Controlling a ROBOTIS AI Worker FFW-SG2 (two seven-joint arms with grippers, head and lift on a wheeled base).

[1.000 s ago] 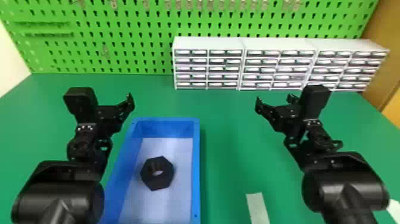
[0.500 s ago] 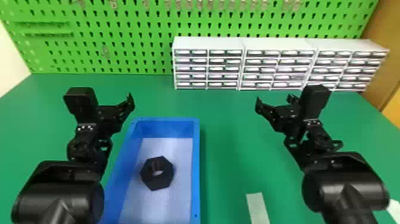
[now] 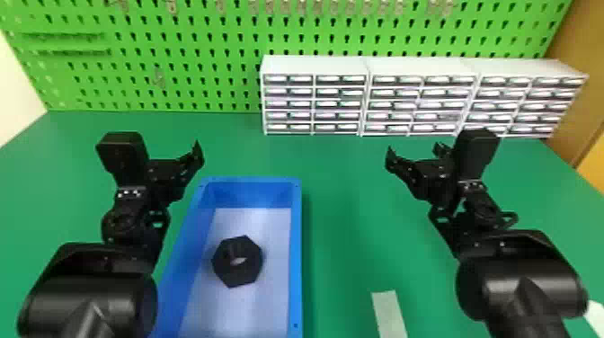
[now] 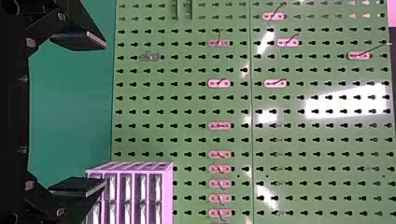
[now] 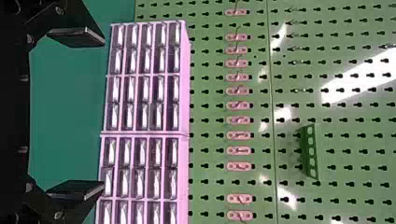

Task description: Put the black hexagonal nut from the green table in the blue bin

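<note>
The black hexagonal nut (image 3: 237,261) lies flat on the pale floor of the blue bin (image 3: 296,251), inside its walls. My left gripper (image 3: 195,155) is held above the green table (image 3: 341,215), beyond and left of the nut, near the bin's far left corner. In the left wrist view the left gripper (image 4: 102,115) has its two fingers wide apart with nothing between them. My right gripper (image 3: 413,155) is over the table to the right of the bin. The right wrist view has the right gripper (image 5: 102,113) open too, its fingers spread and holding nothing.
White drawer cabinets (image 3: 314,65) stand along the table's back edge, in front of the green pegboard (image 3: 179,67) with its hooks. A pale strip (image 3: 389,314) lies on the table between the bin and my right arm.
</note>
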